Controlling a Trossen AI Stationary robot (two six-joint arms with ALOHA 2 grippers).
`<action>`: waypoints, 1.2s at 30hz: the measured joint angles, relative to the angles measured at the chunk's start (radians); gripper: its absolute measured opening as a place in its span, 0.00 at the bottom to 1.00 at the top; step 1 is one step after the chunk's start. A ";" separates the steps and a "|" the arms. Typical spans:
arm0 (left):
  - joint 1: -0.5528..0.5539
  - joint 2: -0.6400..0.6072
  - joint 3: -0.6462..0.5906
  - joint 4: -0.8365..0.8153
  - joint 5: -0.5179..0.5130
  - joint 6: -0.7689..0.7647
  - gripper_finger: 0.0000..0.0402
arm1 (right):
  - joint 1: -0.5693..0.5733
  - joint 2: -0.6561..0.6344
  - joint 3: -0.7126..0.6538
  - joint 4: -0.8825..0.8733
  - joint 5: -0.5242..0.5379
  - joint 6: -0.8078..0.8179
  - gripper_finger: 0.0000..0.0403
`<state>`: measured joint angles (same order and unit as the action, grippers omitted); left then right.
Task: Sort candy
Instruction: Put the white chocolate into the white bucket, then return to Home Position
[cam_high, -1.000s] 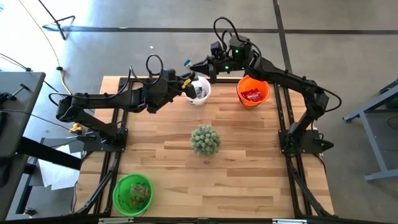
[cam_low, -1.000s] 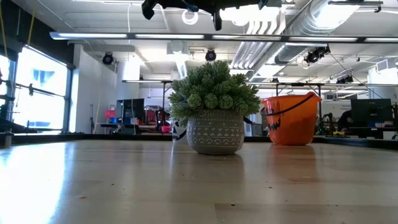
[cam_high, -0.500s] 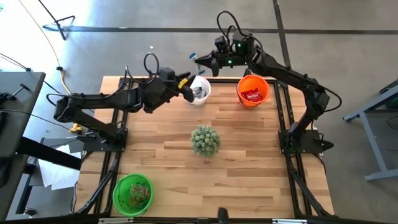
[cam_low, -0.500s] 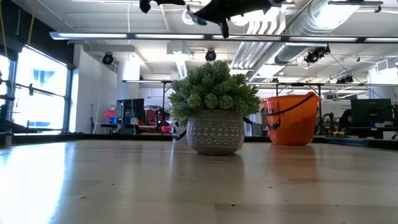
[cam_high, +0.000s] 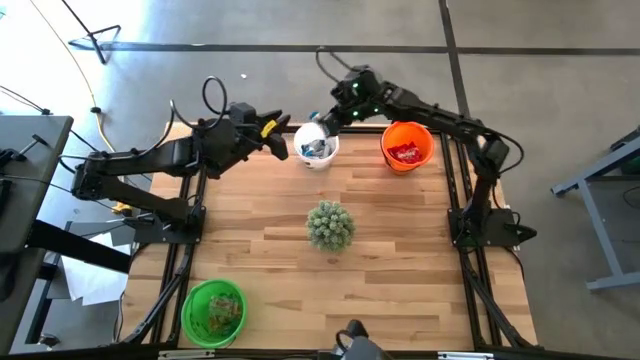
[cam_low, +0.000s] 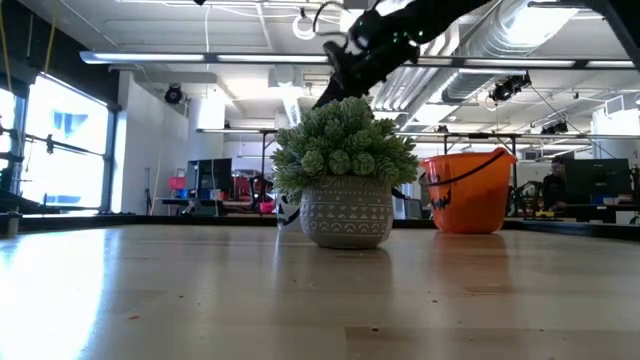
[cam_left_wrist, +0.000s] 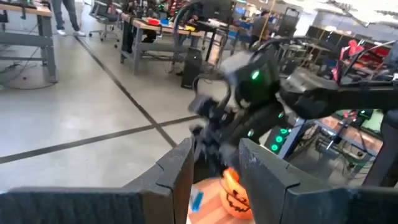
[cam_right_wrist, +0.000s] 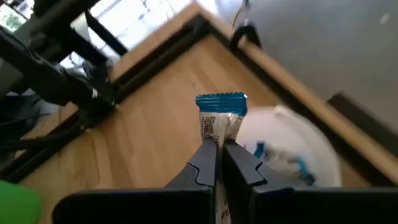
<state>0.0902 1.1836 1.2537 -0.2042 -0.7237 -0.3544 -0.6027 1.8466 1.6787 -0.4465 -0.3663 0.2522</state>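
My right gripper (cam_high: 318, 122) hangs over the far-left rim of the white bucket (cam_high: 316, 150) and is shut on a blue-and-white wrapped candy (cam_right_wrist: 221, 121). More blue-and-white candies lie inside the white bucket (cam_right_wrist: 292, 152). Red packets fill the orange bucket (cam_high: 407, 148), and small mixed pieces lie in the green bucket (cam_high: 213, 312). My left gripper (cam_high: 279, 146) is open and holds nothing, just left of the white bucket. In the left wrist view my left gripper (cam_left_wrist: 214, 163) faces the right arm. My right gripper pinches the candy between its two fingers (cam_right_wrist: 205, 158) at the wrapper's lower part (cam_right_wrist: 219, 138). The blue crimped end (cam_right_wrist: 221, 102) sticks out past the fingertips. The fingers slant downward from the far right. The candy is lifted clear, above the white bucket's far rim.
A spiky green plant in a grey patterned pot (cam_high: 329, 225) stands mid-table and fills the middle of the low view (cam_low: 346, 185). The orange bucket (cam_low: 466, 192) stands at the far right, the green bucket at the near-left corner. Bare wood lies between them.
My right gripper has swung from beyond the table's far edge back and down toward the white bucket, tipping downward, still shut on the candy. My left gripper has drawn back toward the table's left, away from the white bucket.
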 joint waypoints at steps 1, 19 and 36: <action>0.000 -0.008 0.000 -0.014 -0.004 0.000 0.29 | 0.000 0.019 0.000 0.000 -0.017 0.015 0.01; 0.001 -0.052 0.000 -0.232 -0.120 0.001 0.29 | 0.003 0.099 0.000 0.002 -0.075 0.054 0.14; 0.001 -0.234 0.001 -0.478 -0.055 -0.075 0.29 | -0.022 0.045 0.088 -0.130 -0.309 0.125 0.46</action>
<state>0.0910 0.9494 1.2545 -0.6820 -0.7785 -0.4299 -0.6245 1.8915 1.7669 -0.5769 -0.6751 0.3775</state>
